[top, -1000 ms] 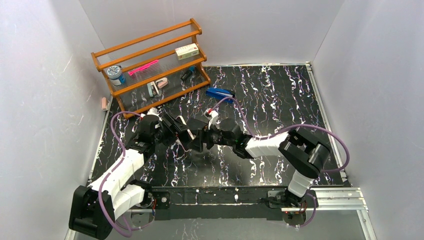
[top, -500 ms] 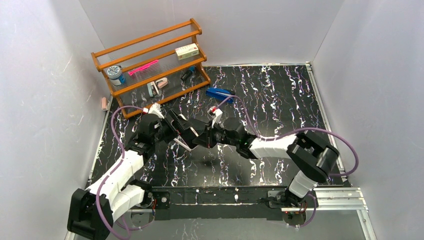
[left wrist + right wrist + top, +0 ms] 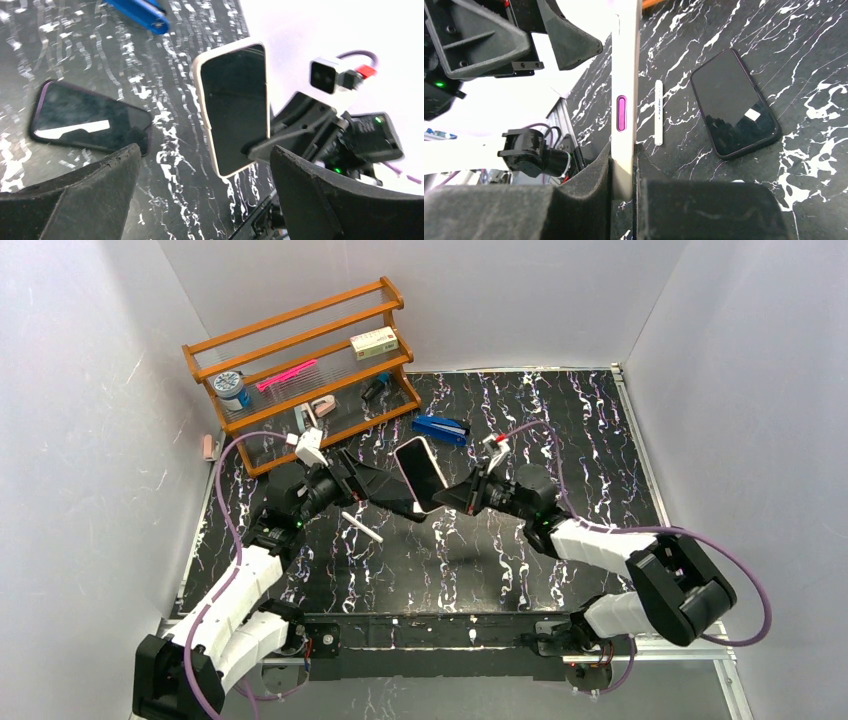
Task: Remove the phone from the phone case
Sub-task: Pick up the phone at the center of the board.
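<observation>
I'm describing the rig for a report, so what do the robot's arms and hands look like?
The left arm and right arm both have white shells with black joints and bases. A purple cable loops along each. Each hand has broad matte black wedge fingers. A small white camera with a red plug sits on the right wrist, beside green indicator lights.

Cream phone case (image 3: 231, 107), purple-rimmed black phone (image 3: 90, 117), white-veined black table (image 3: 560, 430)

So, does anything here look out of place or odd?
Yes. A small pink item lies at the table's far-left edge against the wall, outside the wooden rack. A white stick lies loose mid-table. The right claw holds a white-rimmed piece upright in the air.
</observation>
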Controlling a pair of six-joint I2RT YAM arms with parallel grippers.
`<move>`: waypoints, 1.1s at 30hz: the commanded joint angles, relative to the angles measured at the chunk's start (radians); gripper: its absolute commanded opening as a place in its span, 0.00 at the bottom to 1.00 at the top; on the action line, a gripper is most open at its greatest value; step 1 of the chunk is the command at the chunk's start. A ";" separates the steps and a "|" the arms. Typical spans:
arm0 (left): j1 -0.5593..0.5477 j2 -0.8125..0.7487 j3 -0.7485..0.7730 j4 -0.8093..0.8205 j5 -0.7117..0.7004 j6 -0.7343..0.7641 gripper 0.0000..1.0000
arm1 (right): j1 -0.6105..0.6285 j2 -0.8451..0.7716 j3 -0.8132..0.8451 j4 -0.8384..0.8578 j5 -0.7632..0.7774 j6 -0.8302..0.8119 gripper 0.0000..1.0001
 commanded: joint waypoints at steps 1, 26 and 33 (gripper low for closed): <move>-0.001 0.000 -0.009 0.226 0.182 0.001 0.98 | -0.057 -0.094 -0.004 0.183 -0.152 0.057 0.01; -0.111 0.176 0.017 0.637 0.338 -0.210 0.69 | -0.106 -0.016 0.055 0.501 -0.448 0.323 0.01; -0.136 0.171 0.028 0.671 0.333 -0.255 0.36 | -0.101 0.017 0.069 0.535 -0.443 0.360 0.01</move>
